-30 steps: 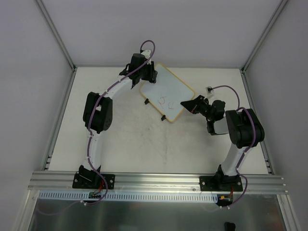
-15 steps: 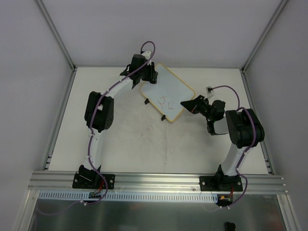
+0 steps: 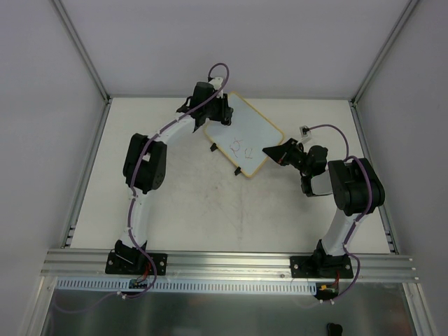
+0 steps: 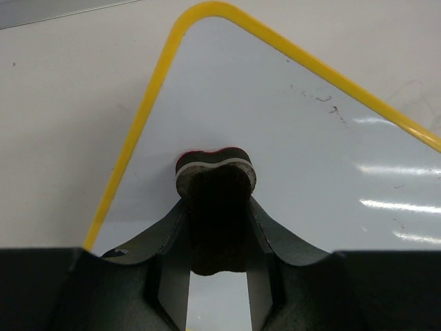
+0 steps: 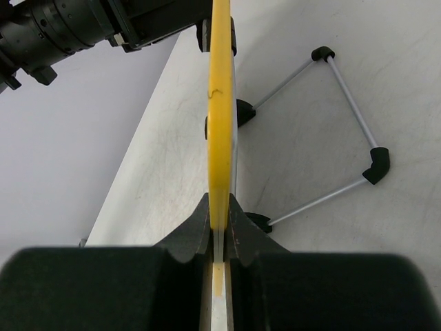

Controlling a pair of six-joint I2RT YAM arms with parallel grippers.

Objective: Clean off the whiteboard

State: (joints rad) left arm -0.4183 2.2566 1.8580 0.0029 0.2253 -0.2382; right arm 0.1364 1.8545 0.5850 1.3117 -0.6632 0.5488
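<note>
Since a second ago the left gripper (image 3: 213,112) has slid a little along the far corner of the small white rectangular whiteboard (image 3: 246,134) with its thin yellow frame, and the faint dark scribbles (image 3: 240,147) near the board's near edge look paler. Its jaws are pinched on a small black felt-faced eraser (image 4: 215,176) pressed flat against the board's white surface just inside that rounded corner. The right gripper (image 5: 220,231) is clamped narrowly on the board's yellow right-hand edge. The board sits on the white table (image 3: 182,203), with a thin wire stand (image 5: 344,89) with black feet holding it up
</note>
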